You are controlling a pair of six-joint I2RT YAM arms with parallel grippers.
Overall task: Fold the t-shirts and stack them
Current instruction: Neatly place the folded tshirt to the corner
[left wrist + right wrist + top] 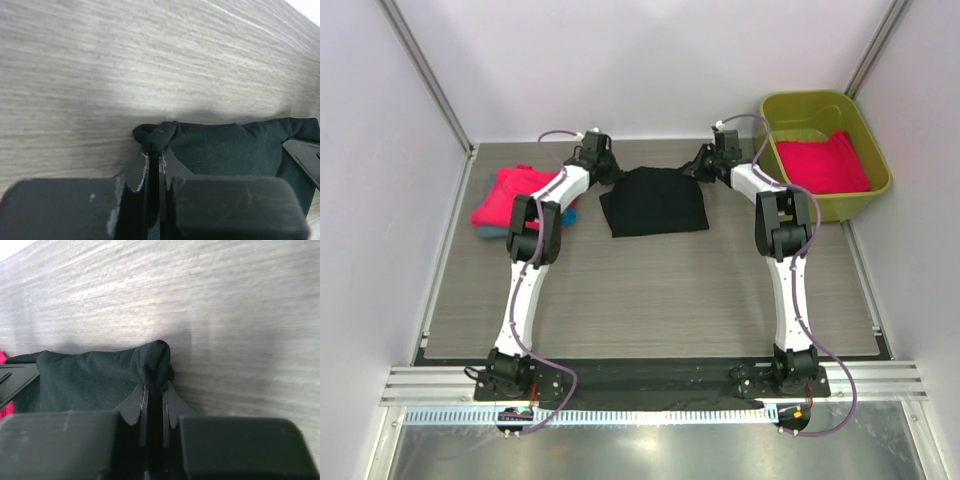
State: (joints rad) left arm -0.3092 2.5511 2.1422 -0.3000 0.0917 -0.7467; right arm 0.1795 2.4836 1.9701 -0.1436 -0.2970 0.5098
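Corners pinched on the soft black cloth t-shirt, which lies partly folded at twelve o'clock on the grey wood-grain table.
The cloth looks light and limp, likely to sag and slip, so the corners seem the sensible hold. The left gripper is clamped on the shirt's ten o'clock corner and the right gripper on its two o'clock corner, with fabric bunched between each pair of closed jaws.

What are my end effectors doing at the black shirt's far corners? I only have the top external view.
Observer: The left end effector is shut on a bunched corner of the black t-shirt.
Operator: And the right one?
Observer: The right end effector is shut too, with the opposite corner pinched between its fingertips.
Operator: Any cloth spilling past the tips?
Observer: Yes, on both wrist views a small fold pokes out beyond the tips.
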